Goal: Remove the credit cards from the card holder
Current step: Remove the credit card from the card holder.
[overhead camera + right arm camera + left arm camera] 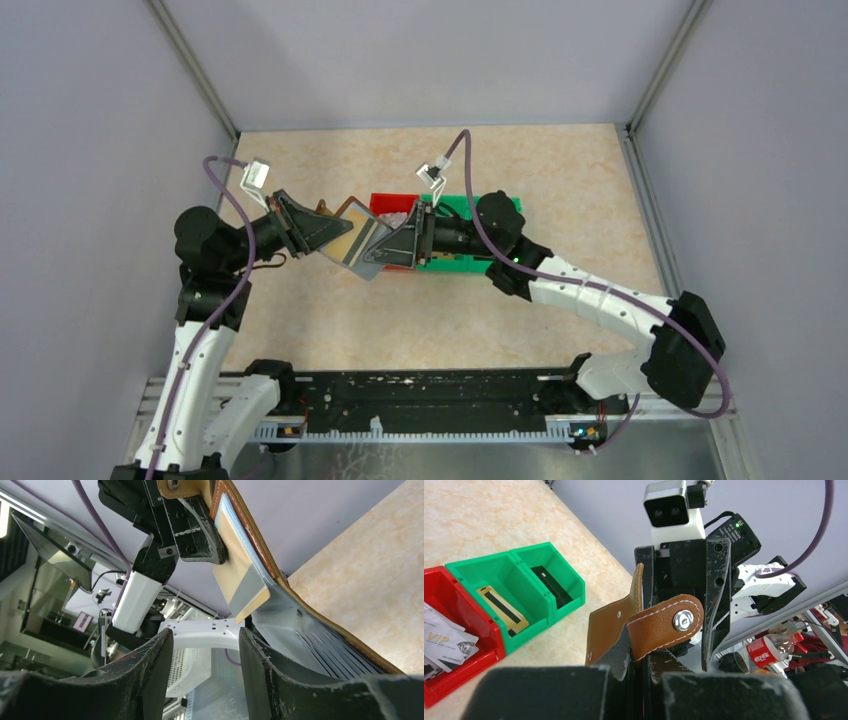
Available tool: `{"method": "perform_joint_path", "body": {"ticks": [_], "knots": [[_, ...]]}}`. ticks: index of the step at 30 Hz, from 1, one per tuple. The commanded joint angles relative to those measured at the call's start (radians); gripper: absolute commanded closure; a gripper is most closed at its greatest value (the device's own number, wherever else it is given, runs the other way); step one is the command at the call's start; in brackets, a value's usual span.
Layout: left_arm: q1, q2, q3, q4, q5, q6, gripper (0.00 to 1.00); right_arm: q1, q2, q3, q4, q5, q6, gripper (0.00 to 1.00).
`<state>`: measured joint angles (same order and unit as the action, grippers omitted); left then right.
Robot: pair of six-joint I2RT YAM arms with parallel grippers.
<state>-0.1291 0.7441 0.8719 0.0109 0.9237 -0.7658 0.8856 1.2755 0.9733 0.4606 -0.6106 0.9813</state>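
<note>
Reaching for the card (239, 577) is the right claw's (206, 641) job, so line up on that one relation. The left claw (308, 232) is clamped shut on the holder (606, 630), holding it up in the air over the table (560, 190), just left of the red bin (484, 645) and the green bin (569, 582).

The holder hangs open towards your right claw, and the gold card with its grey stripe sticks partway out of a pocket. Its long axis runs along the stripe, slantwise across the line between the claws, with the free striped edge pointing at your right claw.

That claw's jaws stand apart with nothing between them. In the right wrist view the card's free edge sits just above the gap, a little towards the right-hand jaw, not yet inside it. The right arm is clearly the nearer one to that edge.

I'd judge you need to nudge the claw forward towards the card until the striped edge lies between the jaws, then close on the card alone, clear of the holder's flap.
</note>
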Motion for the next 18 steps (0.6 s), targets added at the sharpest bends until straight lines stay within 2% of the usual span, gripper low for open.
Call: {"method": "perform_joint_path", "body": {"ticks": [1,18], "knots": [[-0.004,-0.004,0.027,0.063,-0.023,-0.044,1.0,0.021,0.024,0.001,0.165,0.022,0.066,0.5],[-0.004,0.006,0.066,0.084,-0.019,-0.103,1.0,0.021,0.09,0.018,0.212,0.028,0.068,0.53]]}}
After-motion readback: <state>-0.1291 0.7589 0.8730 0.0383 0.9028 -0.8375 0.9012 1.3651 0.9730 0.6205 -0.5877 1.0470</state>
